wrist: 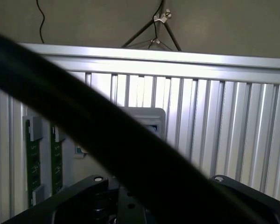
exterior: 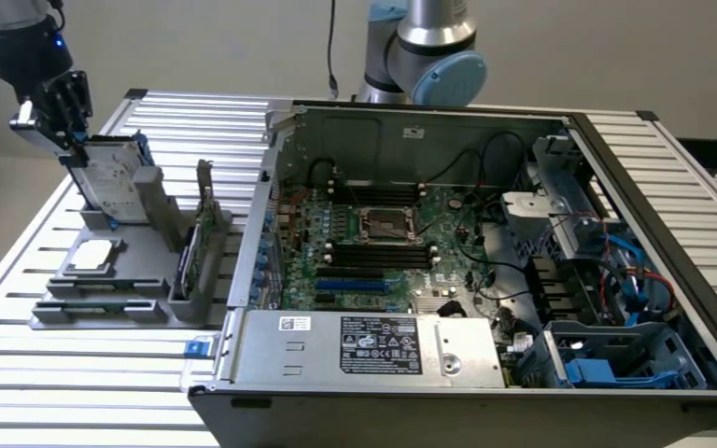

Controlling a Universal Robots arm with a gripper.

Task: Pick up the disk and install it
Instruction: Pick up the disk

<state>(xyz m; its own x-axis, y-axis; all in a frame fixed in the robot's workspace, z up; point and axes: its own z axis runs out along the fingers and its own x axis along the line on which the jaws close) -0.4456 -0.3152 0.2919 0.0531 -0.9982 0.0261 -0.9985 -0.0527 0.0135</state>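
Note:
The disk [exterior: 112,182], a flat silver drive with a white label and blue side rails, stands upright in a slot at the back of the grey parts holder [exterior: 147,285], at the exterior view's left. My gripper [exterior: 70,140] comes down on it from above, and its fingers are shut on the disk's top edge. The lower part of the disk sits behind the holder's grey post.
A square silver processor chip [exterior: 93,257] and an upright green card [exterior: 191,252] share the holder. The open computer case [exterior: 458,233] fills the middle and right, with blue drive bays [exterior: 608,364] at its front right corner. A blurred black cable [wrist: 107,135] crosses the wrist view over the slatted table [wrist: 224,121].

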